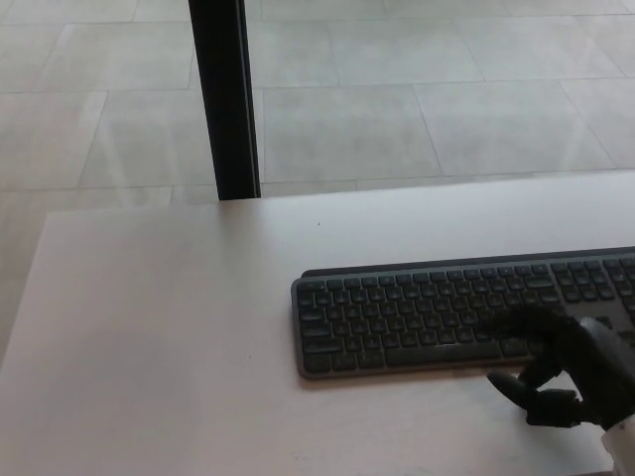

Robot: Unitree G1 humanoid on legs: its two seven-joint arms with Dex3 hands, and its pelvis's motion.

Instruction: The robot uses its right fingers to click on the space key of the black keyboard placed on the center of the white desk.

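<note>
Resting black hand point(566, 367), flat matte keyboard point(417, 317)

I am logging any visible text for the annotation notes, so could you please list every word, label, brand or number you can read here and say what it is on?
No text can be read in this view.
Keyboard: the key legends are too small and blurred to make out; no brand mark shows.
White desk: no print or label.
Right robot hand: no marking visible.
</note>
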